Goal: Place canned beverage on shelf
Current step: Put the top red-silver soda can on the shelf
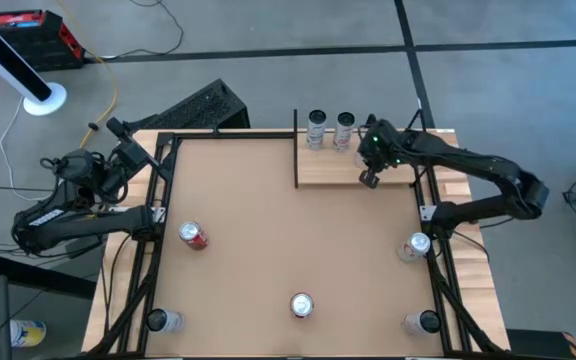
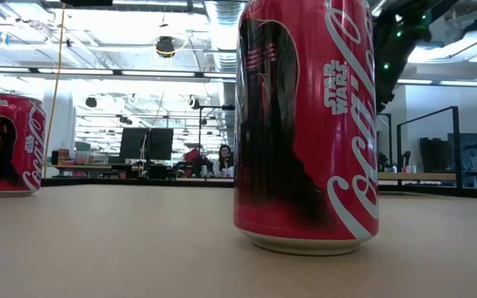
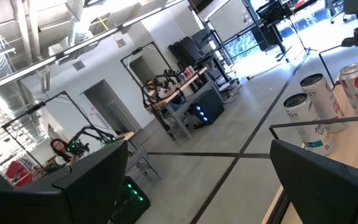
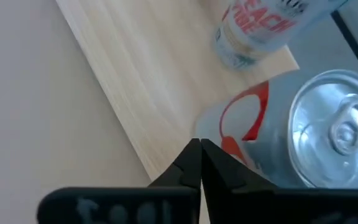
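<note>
My right gripper [image 4: 199, 149] was pinched fully shut on nothing. Its two dark fingertips pressed together over the edge of the small pale wood-plank shelf with thin black uprights [image 1: 333, 170], which stood at the far right of the big brown tabletop board [image 1: 268, 220]. Just beside those tips, not touched as far as I could see, stood the silver aluminium can with red lettering [image 4: 328, 134]. It was upright on the shelf, and the far edge of its lid was cut off in my right wrist view. From overhead my own right arm hid it.

Two pale cans with teal print [image 1: 316, 129] stood upright farther back on the shelf, so I counted three cans there, all three plain from my left wrist. From my right wrist only the foot of one teal-print can showed.

Five more cans stood on the board. Two were red cola cans, one [image 1: 193, 236] toward the left and one [image 1: 301, 305] at the near middle. A silver can [image 1: 415, 246] stood at the right edge, and two dark-topped cans [image 1: 161, 321] stood at the near corners, their labels too small to read.

My left gripper [image 3: 197, 155] waited off the table's left edge with its jaws spread wide and empty.
</note>
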`<state>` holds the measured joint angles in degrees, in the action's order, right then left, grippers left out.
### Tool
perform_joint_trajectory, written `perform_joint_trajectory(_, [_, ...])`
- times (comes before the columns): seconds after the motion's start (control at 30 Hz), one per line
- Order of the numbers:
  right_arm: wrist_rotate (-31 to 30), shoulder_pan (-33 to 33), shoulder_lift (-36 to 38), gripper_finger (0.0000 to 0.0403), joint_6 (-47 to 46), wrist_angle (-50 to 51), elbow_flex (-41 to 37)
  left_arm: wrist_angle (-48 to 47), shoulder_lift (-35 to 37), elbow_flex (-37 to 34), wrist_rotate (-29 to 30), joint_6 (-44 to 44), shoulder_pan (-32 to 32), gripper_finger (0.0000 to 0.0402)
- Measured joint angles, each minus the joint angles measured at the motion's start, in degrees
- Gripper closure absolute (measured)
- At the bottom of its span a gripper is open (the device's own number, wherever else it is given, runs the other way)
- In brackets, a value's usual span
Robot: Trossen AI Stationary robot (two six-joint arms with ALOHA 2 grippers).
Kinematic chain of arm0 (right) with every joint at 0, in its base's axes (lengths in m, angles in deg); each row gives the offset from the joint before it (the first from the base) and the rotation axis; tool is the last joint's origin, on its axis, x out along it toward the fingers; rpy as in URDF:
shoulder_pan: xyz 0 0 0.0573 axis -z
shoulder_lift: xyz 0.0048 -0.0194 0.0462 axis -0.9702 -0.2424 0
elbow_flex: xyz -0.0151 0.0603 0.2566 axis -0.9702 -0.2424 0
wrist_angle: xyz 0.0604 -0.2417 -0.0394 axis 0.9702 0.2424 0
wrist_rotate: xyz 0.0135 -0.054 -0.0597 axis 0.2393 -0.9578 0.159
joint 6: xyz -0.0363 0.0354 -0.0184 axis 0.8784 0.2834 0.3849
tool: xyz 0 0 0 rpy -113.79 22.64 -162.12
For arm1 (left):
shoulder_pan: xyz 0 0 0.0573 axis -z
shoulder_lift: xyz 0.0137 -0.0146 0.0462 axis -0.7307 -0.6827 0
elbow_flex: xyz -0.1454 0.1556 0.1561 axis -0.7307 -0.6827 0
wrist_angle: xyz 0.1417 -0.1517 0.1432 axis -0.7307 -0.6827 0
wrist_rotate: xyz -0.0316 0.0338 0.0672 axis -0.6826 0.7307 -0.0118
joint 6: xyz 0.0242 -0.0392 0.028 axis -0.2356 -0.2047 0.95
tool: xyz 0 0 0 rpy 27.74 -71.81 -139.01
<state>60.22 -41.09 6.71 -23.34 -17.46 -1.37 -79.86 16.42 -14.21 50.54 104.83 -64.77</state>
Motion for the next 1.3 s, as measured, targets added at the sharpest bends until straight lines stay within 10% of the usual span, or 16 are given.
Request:
perform_joint_trajectory(0.73, [-11.2,5.8,-4.6,0.0381,-1.3,-0.9,0.0,0.0,0.0,0.0,0.0,-0.1,0.0,0.0022])
perform_joint_trajectory(1.3, [-8.5,4.4,-4.6,0.0384,-3.0,-3.1,0.0,0.0,0.0,0.0,0.0,-0.1,0.0,0.0022])
